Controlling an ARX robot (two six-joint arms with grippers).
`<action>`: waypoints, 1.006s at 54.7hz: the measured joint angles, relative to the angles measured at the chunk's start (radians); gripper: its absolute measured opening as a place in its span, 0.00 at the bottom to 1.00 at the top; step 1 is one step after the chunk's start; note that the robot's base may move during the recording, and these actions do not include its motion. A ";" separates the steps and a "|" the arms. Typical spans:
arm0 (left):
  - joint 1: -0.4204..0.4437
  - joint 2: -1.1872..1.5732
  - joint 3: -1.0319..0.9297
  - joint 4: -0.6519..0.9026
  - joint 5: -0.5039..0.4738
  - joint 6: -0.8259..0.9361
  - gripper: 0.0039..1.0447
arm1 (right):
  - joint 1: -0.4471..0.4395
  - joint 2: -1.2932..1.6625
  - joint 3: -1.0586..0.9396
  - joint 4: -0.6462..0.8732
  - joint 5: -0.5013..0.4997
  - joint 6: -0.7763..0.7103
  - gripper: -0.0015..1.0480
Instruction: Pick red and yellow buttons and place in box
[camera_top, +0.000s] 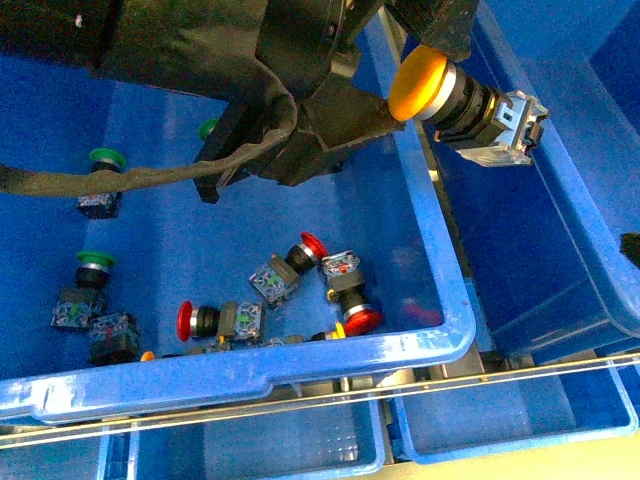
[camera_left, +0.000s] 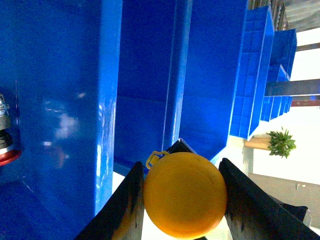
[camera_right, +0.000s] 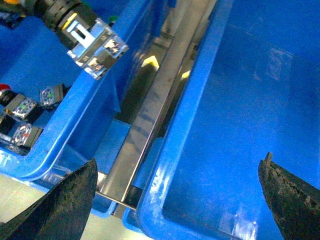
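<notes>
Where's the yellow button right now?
Front view, upper right: the left gripper holds the yellow button over the gap between the bin of buttons and the right-hand bin.

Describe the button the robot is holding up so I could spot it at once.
Find the big blue bin with loose buttons on its floor, then look above its right wall. There the left pincer holds a yellow button in mid-air, black body sticking out. It is the only one lifted; the red buttons and green buttons lie in the bin.
</notes>
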 joint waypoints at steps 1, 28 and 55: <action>0.000 0.000 0.000 0.000 0.000 0.000 0.34 | 0.003 0.006 0.000 0.005 -0.002 -0.009 0.93; 0.001 0.006 0.000 0.002 0.000 0.007 0.34 | 0.116 0.366 0.082 0.330 -0.027 -0.157 0.93; 0.002 0.025 0.003 0.000 -0.002 0.016 0.34 | 0.068 0.559 0.130 0.447 -0.096 -0.309 0.93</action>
